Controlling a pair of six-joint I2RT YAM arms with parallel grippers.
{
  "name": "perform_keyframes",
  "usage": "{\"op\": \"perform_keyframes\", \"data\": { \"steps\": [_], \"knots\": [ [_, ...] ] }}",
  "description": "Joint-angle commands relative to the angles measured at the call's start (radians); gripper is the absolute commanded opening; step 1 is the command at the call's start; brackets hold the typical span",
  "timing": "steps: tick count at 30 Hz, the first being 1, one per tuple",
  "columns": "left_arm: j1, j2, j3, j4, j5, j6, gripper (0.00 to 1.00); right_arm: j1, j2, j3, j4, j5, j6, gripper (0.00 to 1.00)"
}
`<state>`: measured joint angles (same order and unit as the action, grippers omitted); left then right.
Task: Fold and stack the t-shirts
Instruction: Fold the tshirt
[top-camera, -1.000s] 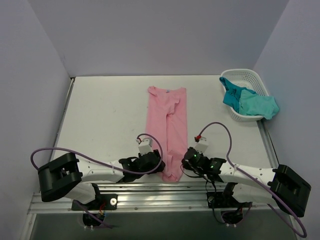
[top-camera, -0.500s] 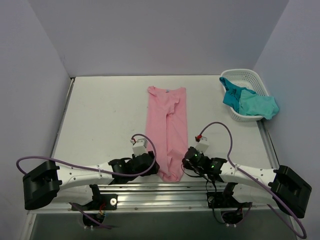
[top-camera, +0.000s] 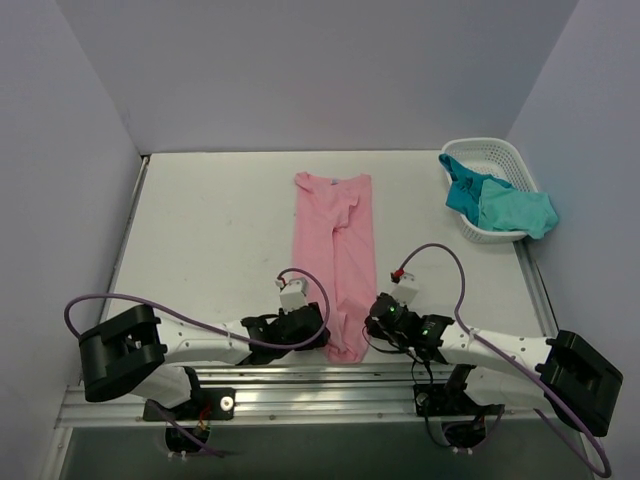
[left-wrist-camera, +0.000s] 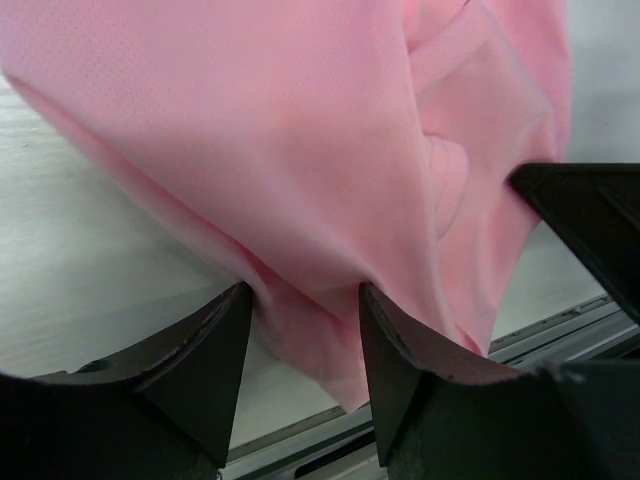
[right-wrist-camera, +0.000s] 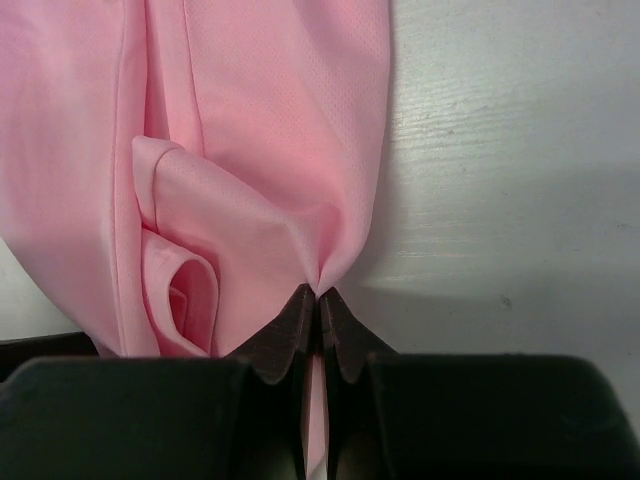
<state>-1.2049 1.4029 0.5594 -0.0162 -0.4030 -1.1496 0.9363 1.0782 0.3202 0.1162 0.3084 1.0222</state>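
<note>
**Fig.** Top view: pink shirt (top-camera: 335, 255) lies as a long narrow strip down mid-table (top-camera: 210, 230), its near end btw. the two claws at the front edge. R claw (right-wrist-camera: 318, 295): fingers pressed together, pinching the strip's R edge, w/ a sliver of pink showing btw. them. L claw (left-wrist-camera: 303, 300): fingers spread, a bunched fold of the L edge in the gap; we cannot tell whether cloth touches both pads. In the R wrist view the claw body hides the near hem. Teal shirts (top-camera: 497, 205) are heaped in basket (top-camera: 500, 152), far R, one draped over its rim; we cannot make out their no. Dark shape (left-wrist-camera: 590, 220) at R of the L wrist view is cropped and unidentifiable.
</note>
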Motion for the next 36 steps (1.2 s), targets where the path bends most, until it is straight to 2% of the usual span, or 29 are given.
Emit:
{"op": "perform_keyframes", "data": {
  "steps": [1, 8, 9, 12, 18, 22, 26, 27, 36],
  "knots": [
    [-0.008, 0.067, 0.014, 0.054, 0.039, -0.013, 0.55, -0.010, 0.005, 0.002, -0.004, 0.012, -0.010, 0.00],
    [-0.018, 0.088, 0.028, 0.067, 0.041, -0.010, 0.26, -0.011, -0.007, -0.003, -0.006, 0.006, -0.011, 0.00],
    [-0.018, 0.085, 0.027, 0.065, 0.039, -0.009, 0.17, -0.011, -0.009, -0.004, -0.006, 0.005, -0.010, 0.00],
    [-0.022, 0.070, 0.028, 0.055, 0.035, -0.007, 0.04, -0.011, -0.020, -0.006, -0.015, 0.003, -0.008, 0.00],
    [-0.047, -0.028, 0.037, -0.066, 0.001, -0.016, 0.02, 0.012, -0.110, 0.016, -0.131, -0.003, 0.044, 0.00],
    [-0.051, -0.117, 0.033, -0.155, -0.039, -0.015, 0.02, 0.035, -0.196, 0.048, -0.230, 0.046, 0.056, 0.00],
    [-0.050, -0.157, 0.037, -0.185, -0.076, -0.012, 0.02, 0.039, -0.184, 0.069, -0.268, 0.057, 0.062, 0.04],
    [-0.051, -0.156, 0.039, -0.188, -0.076, -0.010, 0.02, 0.042, -0.172, 0.068, -0.265, 0.054, 0.064, 0.00],
    [-0.039, -0.182, 0.094, -0.211, -0.100, 0.028, 0.02, 0.056, -0.167, 0.115, -0.279, 0.118, 0.052, 0.00]
  ]
}}
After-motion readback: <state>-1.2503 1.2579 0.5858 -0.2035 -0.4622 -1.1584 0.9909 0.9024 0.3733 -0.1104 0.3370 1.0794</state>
